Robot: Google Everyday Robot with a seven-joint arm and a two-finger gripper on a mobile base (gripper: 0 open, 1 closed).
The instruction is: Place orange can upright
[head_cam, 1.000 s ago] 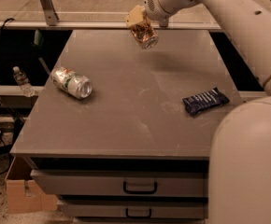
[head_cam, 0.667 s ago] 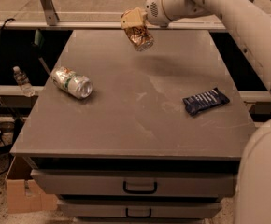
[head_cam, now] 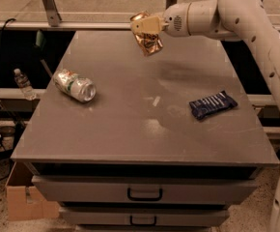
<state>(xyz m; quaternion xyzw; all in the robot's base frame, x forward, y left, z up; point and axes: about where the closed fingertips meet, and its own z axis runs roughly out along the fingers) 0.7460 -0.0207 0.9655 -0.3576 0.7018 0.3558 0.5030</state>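
Observation:
The orange can is an orange-gold, dented drink can. It hangs tilted in the air above the far middle of the grey table. My gripper is shut on the orange can and holds it from the right, with the white arm reaching in from the upper right. The can's upper end is partly hidden by a finger. It does not touch the table.
A silver can with a green-and-white label lies on its side at the table's left. A dark blue snack packet lies at the right. Drawers sit under the tabletop. A water bottle and a cardboard box are on the left.
The gripper has turned while holding the orange can above the far edge of the table. The silver can and the blue packet have not moved.

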